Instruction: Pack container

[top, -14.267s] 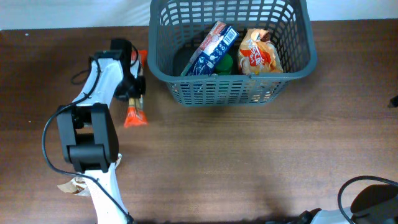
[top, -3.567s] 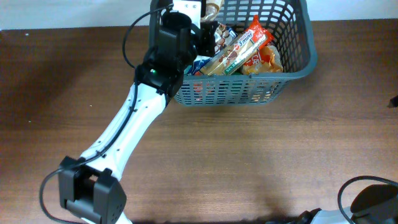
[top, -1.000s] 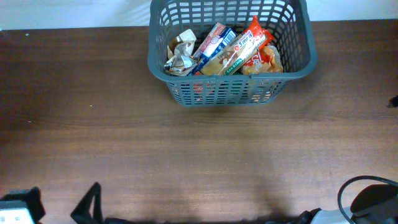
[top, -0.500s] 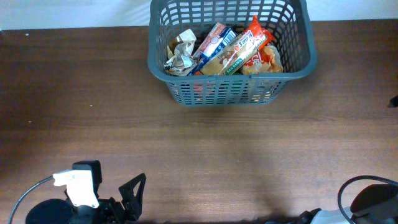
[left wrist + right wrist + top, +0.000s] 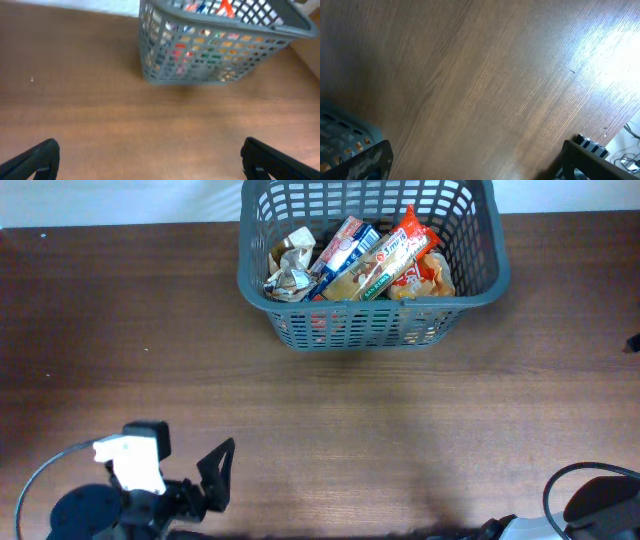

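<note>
The container (image 5: 370, 315) is a dark grey slotted basket at the far middle of the table. It holds a crumpled silver packet (image 5: 289, 272), a blue and red box (image 5: 340, 248), a long snack pack (image 5: 378, 262) and an orange bag (image 5: 432, 278). My left gripper (image 5: 212, 480) is held high at the near left, far from the container, open and empty. In the left wrist view the container (image 5: 220, 47) stands ahead of the open left gripper (image 5: 155, 165). My right gripper (image 5: 477, 165) is open over bare wood, with a corner of the container (image 5: 342, 132) at the left.
The brown wooden table (image 5: 400, 430) stretches between the arms and the basket. A black cable and part of the right arm's base (image 5: 595, 500) show at the near right corner. A white wall runs behind the basket.
My left arm has drawn back from the basket to the near left edge and has shifted a little further into view over the last second. The basket's contents are unchanged.
</note>
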`<state>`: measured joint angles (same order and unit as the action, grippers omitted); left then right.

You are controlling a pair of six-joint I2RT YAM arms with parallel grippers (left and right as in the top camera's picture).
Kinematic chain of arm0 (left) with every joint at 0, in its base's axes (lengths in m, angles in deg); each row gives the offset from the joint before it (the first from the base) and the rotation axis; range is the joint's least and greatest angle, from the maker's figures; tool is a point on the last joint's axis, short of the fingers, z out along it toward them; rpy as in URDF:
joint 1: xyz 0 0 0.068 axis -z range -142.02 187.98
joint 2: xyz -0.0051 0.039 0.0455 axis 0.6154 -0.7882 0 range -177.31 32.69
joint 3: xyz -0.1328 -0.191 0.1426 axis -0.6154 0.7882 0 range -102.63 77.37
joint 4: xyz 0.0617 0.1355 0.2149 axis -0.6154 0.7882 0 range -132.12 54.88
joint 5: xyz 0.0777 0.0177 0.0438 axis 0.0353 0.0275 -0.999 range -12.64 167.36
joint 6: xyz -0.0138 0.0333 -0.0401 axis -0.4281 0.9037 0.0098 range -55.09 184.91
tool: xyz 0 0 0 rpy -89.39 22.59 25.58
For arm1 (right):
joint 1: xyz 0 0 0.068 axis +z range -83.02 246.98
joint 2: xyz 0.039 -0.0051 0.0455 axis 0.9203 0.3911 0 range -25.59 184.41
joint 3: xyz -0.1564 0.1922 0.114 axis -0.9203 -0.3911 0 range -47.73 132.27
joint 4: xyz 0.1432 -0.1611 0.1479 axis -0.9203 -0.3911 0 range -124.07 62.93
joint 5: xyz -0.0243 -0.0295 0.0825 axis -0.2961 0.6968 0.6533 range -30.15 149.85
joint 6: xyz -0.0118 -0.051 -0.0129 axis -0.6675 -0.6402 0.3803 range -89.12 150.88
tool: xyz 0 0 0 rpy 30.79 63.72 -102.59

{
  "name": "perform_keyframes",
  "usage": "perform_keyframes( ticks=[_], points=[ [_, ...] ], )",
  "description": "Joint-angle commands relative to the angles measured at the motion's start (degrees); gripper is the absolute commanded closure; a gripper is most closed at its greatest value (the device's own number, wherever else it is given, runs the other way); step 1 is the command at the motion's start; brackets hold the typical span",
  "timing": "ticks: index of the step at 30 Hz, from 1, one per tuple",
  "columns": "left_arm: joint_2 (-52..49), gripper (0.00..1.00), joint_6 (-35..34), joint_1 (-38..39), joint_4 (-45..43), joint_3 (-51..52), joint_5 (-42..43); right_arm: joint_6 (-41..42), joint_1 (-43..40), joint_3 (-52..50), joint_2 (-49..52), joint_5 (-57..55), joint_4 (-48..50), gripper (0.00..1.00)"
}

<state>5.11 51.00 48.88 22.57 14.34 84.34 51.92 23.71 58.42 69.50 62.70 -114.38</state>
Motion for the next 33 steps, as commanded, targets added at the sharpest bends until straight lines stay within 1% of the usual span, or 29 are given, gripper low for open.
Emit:
perform_keyframes(
  ticks=[1, 6, 10, 14, 19, 24, 28, 33],
  points=[
    [0.5, 0.01, 5.9, -0.3, -4.2, 4.6, -0.8, 0.7, -0.3, -0.2, -0.8, -0.1, 0.0, 0.01],
    [0.4, 0.01, 6.4, -0.3, -11.9, 11.2, -0.8, 0.7, -0.3, -0.2, -0.8, -0.1, 0.0, 0.01],
    [0.5, 0.01, 7.2, -0.3, -19.7, 18.0, -0.8, 0.7, -0.3, -0.2, -0.8, -0.1, 0.0, 0.01],
    [1.2, 0.01, 8.9, -0.4, -25.8, 23.7, -0.8, 0.7, -0.3, -0.2, -0.8, -0.1, 0.0, 0.01],
    [5.9, 0.01, 8.9, -2.5, -31.6, 30.2, -0.8, 0.7, -0.3, -0.2, -0.8, -0.1, 0.0, 0.01],
    [13.4, 0.01, 9.1, -5.1, -32.4, 36.6, -0.9, 0.7, -0.3, -0.2, -0.8, -0.1, 0.0, 0.01],
    [17.9, 0.01, 9.7, -6.4, -36.1, 41.3, -0.8, 0.7, -0.3, -0.2, -0.8, -0.1, 0.0, 0.01],
    [19.3, 0.01, 9.7, -6.6, -41.7, 45.4, -0.9, 0.7, -0.3, -0.2, -0.8, -0.1, 0.0, 0.01]
  ],
)
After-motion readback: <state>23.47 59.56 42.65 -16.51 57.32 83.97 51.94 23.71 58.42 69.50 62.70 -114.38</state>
